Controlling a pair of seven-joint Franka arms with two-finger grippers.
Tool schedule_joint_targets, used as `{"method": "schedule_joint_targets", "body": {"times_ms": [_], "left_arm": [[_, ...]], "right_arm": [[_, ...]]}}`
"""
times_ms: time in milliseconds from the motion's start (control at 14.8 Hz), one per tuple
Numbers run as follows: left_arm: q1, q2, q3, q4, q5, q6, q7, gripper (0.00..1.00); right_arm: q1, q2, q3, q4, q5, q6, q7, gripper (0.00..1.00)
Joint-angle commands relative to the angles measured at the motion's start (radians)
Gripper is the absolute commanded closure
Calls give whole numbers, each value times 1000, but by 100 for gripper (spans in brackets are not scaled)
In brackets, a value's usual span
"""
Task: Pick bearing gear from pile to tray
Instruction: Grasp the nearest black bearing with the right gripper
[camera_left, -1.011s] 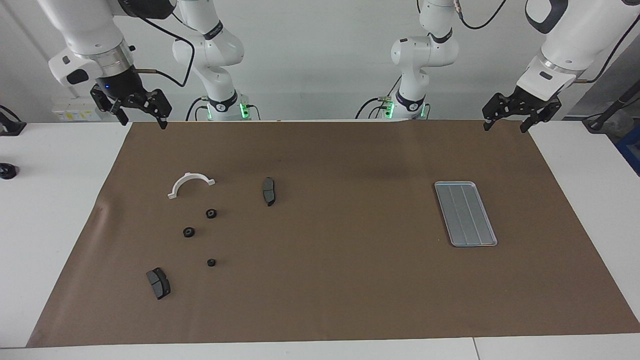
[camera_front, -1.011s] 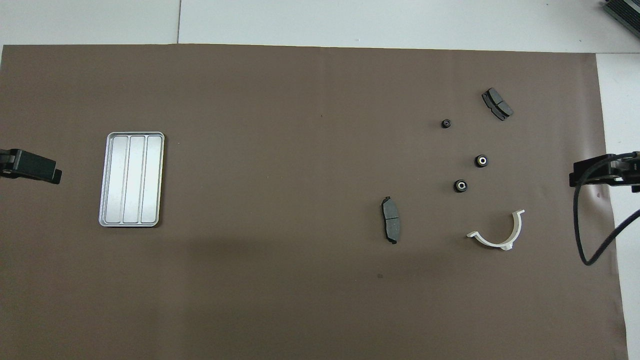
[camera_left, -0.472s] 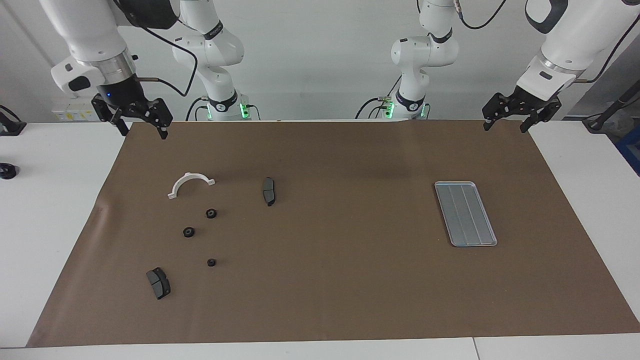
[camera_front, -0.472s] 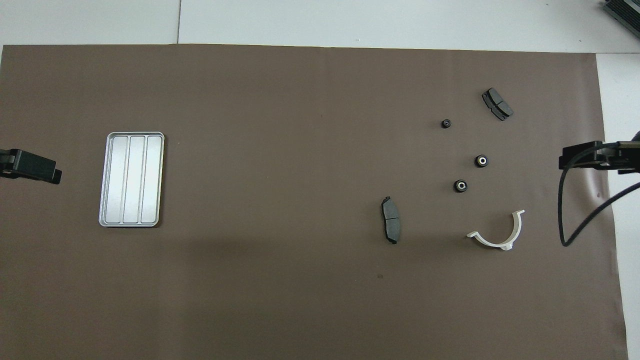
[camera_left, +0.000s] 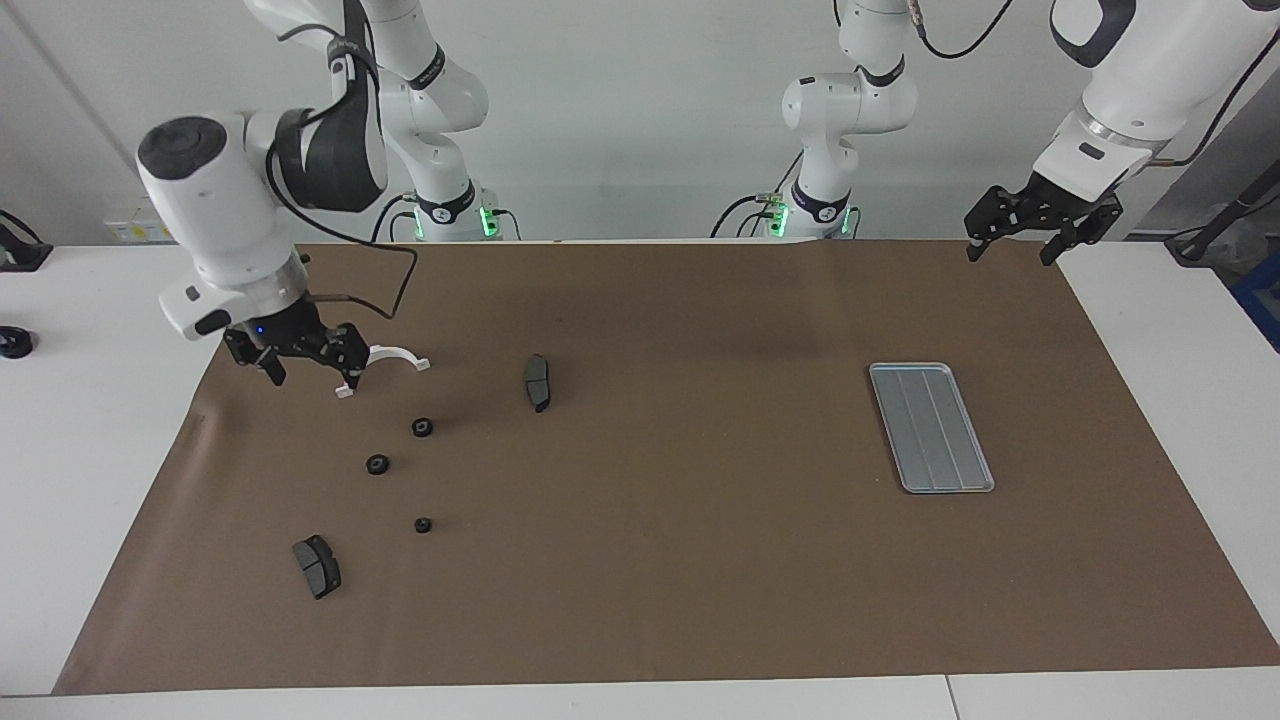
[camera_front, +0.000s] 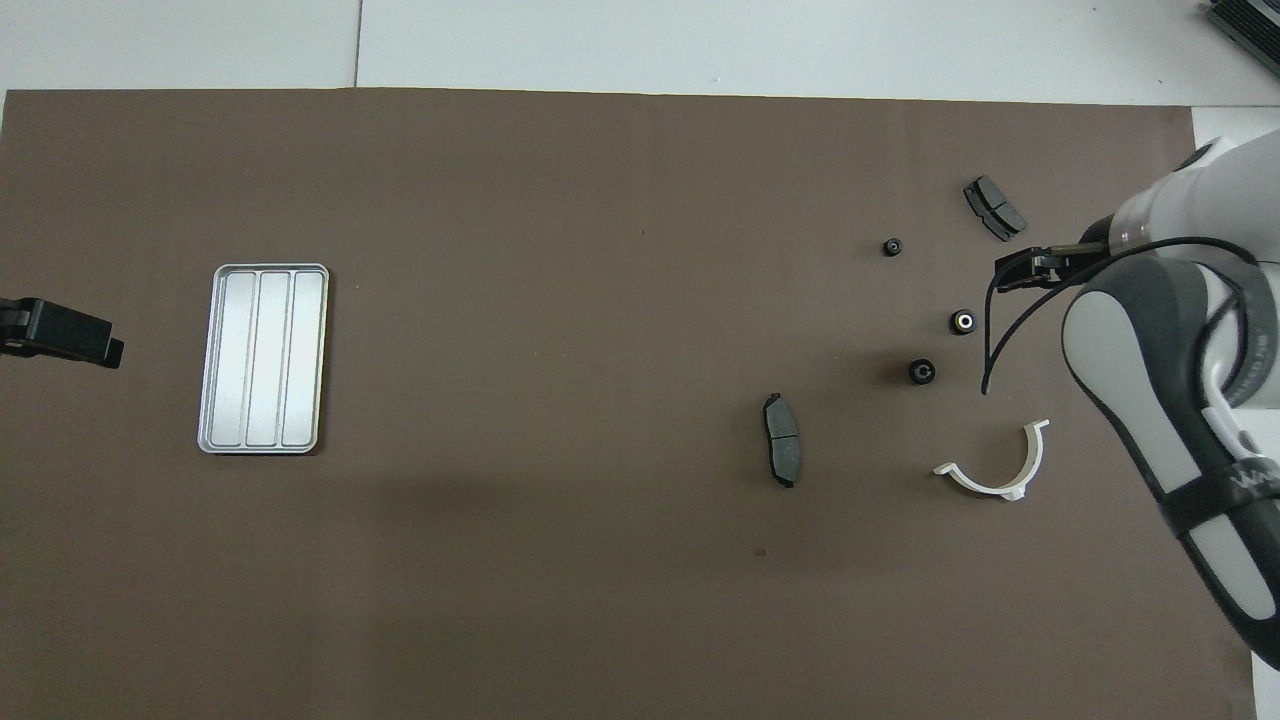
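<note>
The pile lies on the brown mat toward the right arm's end. It holds three small black bearing gears (camera_left: 422, 427) (camera_left: 377, 464) (camera_left: 422, 524), a white half-ring (camera_left: 400, 357) and two dark brake pads (camera_left: 537, 383) (camera_left: 317, 566). The gears also show from overhead (camera_front: 921, 371) (camera_front: 962, 322) (camera_front: 892, 246). The silver ridged tray (camera_left: 930, 427) (camera_front: 263, 358) lies empty toward the left arm's end. My right gripper (camera_left: 312, 377) hangs open and empty above the mat near the gears, hiding part of the half-ring's curve. My left gripper (camera_left: 1008, 255) waits open above the left arm's end of the mat.
The brown mat (camera_left: 680, 560) covers most of the white table. A black cable (camera_front: 990, 340) dangles from the right arm's wrist near the gears. A small black object (camera_left: 15, 342) sits on the bare table toward the right arm's end.
The right arm has swung down and out from its raised rest pose, bringing its open gripper above the mat near the gears. The left arm and all the parts have stayed still.
</note>
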Motion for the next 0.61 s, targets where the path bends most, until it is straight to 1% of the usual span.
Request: {"method": "schedule_joint_targets", "body": {"times_ms": [0, 67, 135, 202, 270, 404, 539], "left_arm": [[-2, -12, 3, -13, 4, -1, -1, 0], [-2, -12, 3, -13, 4, -1, -1, 0], [-2, -12, 3, -13, 4, -1, -1, 0], [-2, -12, 3, -13, 4, -1, -1, 0], [-2, -12, 3, -13, 4, -1, -1, 0], [-2, -12, 3, -13, 4, -1, -1, 0], [-2, -12, 3, -13, 4, -1, -1, 0]], "right_arm": [[-17, 44, 5, -80, 35, 163, -92, 0], [-12, 70, 5, -97, 35, 222, -94, 0], [-2, 79, 5, -116, 36, 260, -94, 0], [0, 85, 5, -123, 35, 267, -94, 0], [2, 108, 5, -133, 36, 274, -94, 0], [-8, 153, 5, -154, 35, 326, -94, 0], [-6, 148, 5, -171, 35, 320, -97, 0]]}}
